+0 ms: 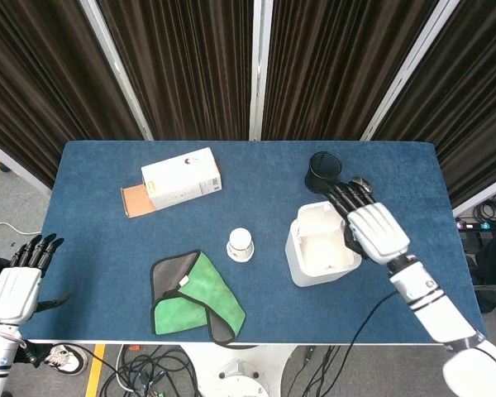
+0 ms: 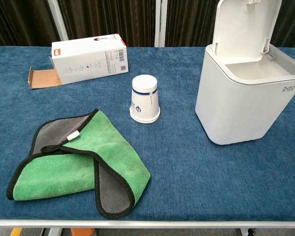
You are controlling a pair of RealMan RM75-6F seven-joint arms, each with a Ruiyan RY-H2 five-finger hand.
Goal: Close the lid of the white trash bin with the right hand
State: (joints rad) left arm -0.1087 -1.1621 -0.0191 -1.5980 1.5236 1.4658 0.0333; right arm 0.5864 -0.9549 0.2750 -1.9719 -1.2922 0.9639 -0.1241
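Head view: right hand [image 1: 374,231] spread above bin [image 1: 321,265].

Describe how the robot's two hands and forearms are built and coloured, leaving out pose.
Both the right hand and left hand have a boxy white shell for the back and slim black fingers. The right forearm is white with dark rings at the wrist. A loose black cable trails from the right forearm.
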